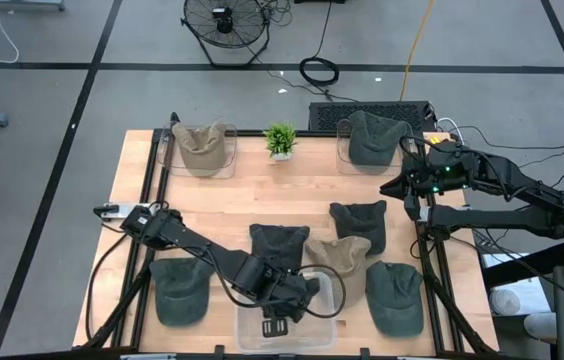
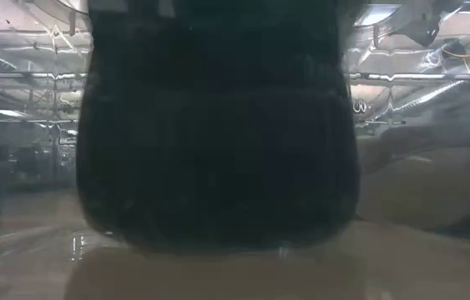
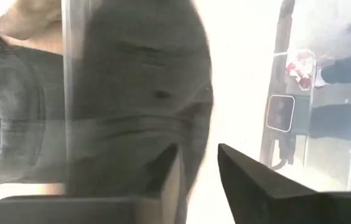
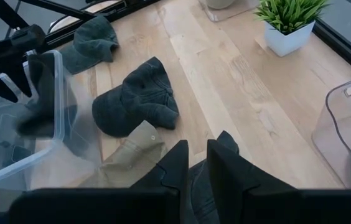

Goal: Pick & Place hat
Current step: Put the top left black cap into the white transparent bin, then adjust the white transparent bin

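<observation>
left gripper [image 1: 280, 325] part open over clear bin [image 1: 330, 318], dark hat [image 3: 138, 93] at fingertips.

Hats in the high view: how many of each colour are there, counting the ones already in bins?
Dark hats: 6, one of them inside the front bin
Tan hats: 2
Total: 8

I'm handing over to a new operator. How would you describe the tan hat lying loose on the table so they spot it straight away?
Start at the clear bin on the table's near edge, where the left gripper is. Just beyond its right corner lies the tan hat, ringed by dark hats. It is the only light-coloured hat not inside a container.
</observation>
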Motion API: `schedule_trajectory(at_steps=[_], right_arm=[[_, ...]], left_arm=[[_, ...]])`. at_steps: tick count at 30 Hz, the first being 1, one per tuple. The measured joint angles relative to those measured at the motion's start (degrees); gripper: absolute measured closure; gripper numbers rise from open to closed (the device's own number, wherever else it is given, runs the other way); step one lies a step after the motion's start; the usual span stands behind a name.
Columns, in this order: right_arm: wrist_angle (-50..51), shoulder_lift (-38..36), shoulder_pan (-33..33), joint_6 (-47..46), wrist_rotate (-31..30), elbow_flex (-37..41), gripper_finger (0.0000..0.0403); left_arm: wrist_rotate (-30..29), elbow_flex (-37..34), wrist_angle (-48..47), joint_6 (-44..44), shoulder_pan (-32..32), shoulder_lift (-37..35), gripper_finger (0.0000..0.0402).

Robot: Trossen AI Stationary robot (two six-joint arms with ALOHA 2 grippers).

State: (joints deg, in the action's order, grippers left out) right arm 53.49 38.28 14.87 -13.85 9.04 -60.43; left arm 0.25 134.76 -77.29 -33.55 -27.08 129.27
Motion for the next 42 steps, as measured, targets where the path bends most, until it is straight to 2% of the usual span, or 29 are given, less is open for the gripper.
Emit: schedule_trajectory(at_steps=[5,10,18,23,26,30,37,42], right_arm=[[0.0,0.0,0.0,-0.27,0.0,0.0,0.0353],[0.0,0.0,0.0,-0.39,0.0,0.0,0.0353],[0.0,0.0,0.0,-0.42,0.0,0.0,0.0353],[-0.02,0.25,0.0,-0.42,0.0,0.0,0.0353],[-0.02,0.62,0.0,-0.42,0.0,0.0,0.0353],[-0.02,1.23,0.01,-0.43,0.0,0.0,0.0353],[-0.02,1.82,0.0,-1.95,-0.17,0.0,0.0353],[-0.02,1.81,0.0,-2.61,-0.09,0.0,0.0353]], left_arm=[[0.38,0.0,-0.15,-1.08,0.76,-0.08,0.0225],[1.44,0.0,-0.94,-1.21,1.41,-0.75,0.0207],[0.42,0.04,-8.09,-0.14,1.83,-2.12,0.0236],[-3.73,0.02,-10.8,6.42,2.61,-2.25,0.0259],[-7.23,0.02,-9.12,8.62,4.33,-2.25,0.0267],[-10.9,0.02,-4.33,6.92,7.84,-2.25,0.027],[-9.81,-1.37,14.21,5.74,12.26,-2.25,0.027],[-6.85,-4.44,17.25,6.16,13.22,-2.3,0.027]])
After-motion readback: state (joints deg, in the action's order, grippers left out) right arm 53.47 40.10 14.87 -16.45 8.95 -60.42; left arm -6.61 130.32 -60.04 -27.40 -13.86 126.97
